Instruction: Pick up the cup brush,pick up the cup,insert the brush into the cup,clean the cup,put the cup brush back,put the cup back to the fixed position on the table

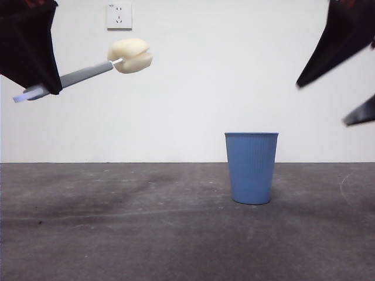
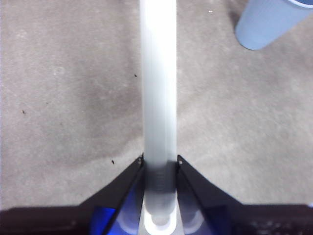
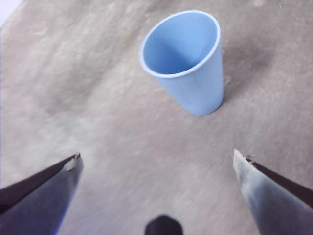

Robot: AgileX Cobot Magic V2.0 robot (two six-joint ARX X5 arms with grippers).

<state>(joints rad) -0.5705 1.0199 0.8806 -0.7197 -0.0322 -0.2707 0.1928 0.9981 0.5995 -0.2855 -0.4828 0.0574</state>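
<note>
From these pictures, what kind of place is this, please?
Probably an indoor test bench, not a home kitchen: a bare dark table, a plain white wall with one socket, and only a blue cup and a cup brush held up in the left gripper.

left gripper (image 2: 160, 164): black wedge jaws (blue inside) | right gripper (image 3: 159, 164): black, pointed

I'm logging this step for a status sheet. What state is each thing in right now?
cup brush: lifted off the table, held by its handle, sponge head uppermost.
cup: upright on the table, empty, ungripped.
left gripper: shut on the brush handle.
right gripper: open, raised, facing the cup.
</note>
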